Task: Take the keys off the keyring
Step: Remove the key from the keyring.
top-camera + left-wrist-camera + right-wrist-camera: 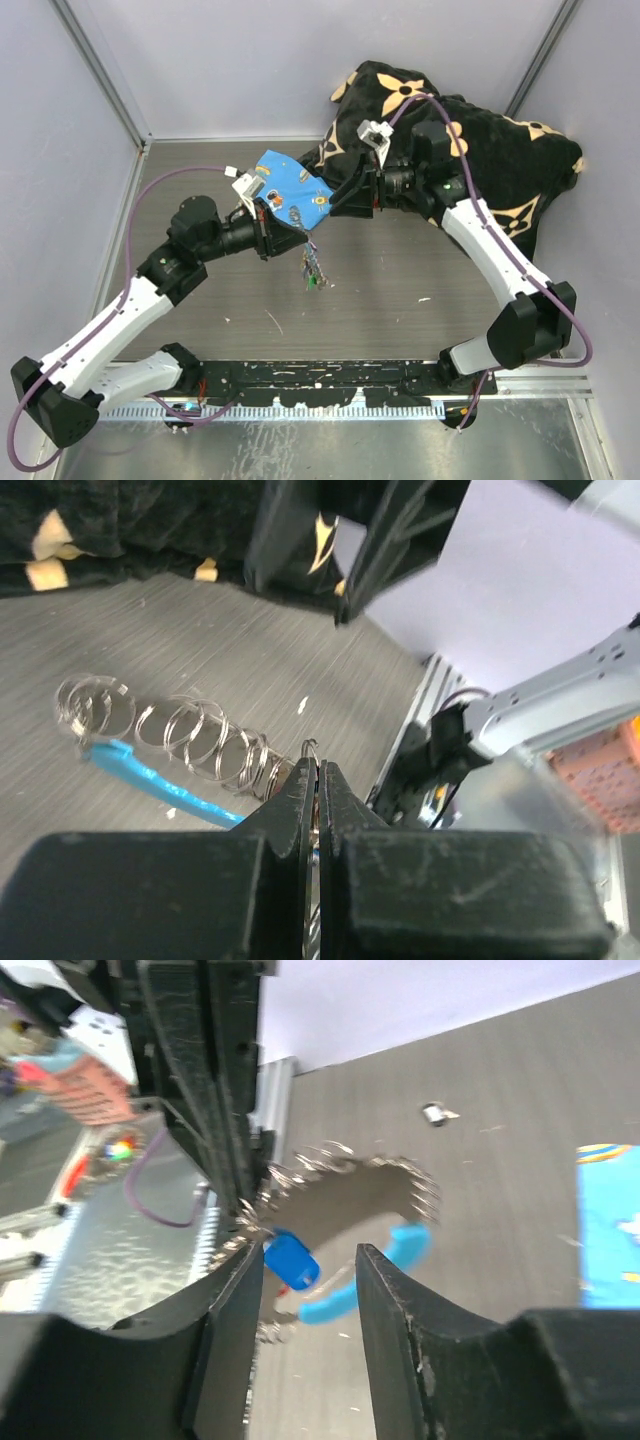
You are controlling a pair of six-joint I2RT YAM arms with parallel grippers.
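L: left gripper (317, 772) pinched shut on keyring (200, 742) | R: right gripper (308, 1255) jaws apart, near keyring, gripping nothing | keys (312, 274) dangling mid-table

Legible lettering, numbers, brand names: none in any view. Printed marks only. Black plush cloth (500, 150), at 1 o'clock on the table in the top view: beige four-petal flower and pointed-star motifs repeated over it, with no letters that can be made out. Blue printed cloth (290, 185), at 12 o'clock above the table's middle: small yellow, white and dark figures, too small to read; a yellow-and-white fragment of its print at 3 o'clock in the right wrist view, blurred.
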